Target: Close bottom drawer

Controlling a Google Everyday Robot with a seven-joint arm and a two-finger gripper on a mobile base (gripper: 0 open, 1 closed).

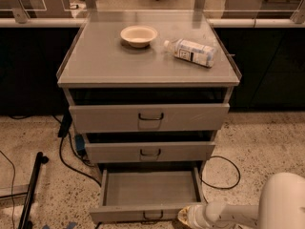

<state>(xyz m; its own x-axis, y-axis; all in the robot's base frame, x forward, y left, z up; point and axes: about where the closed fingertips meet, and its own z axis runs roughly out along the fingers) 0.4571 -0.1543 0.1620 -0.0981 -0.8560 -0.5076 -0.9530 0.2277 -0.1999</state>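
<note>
The bottom drawer [143, 213] is pulled far out of the grey cabinet; its inside is bare and its small dark wire handle sits at the centre of the front panel near the lower edge of the view. My gripper [185, 216] reaches in from the lower right on a white arm and sits right at the right end of the drawer's front panel. Above it are the mid-sized drawer front [149, 151] and the tallest drawer front [148, 117], both pulled out slightly.
On the cabinet top [95, 61] stand a cream bowl [138, 35] and a plastic bottle [190, 52] lying on its side. Black cables [71, 151] run on the speckled floor left and right of the cabinet. A black pole [32, 190] leans at lower left.
</note>
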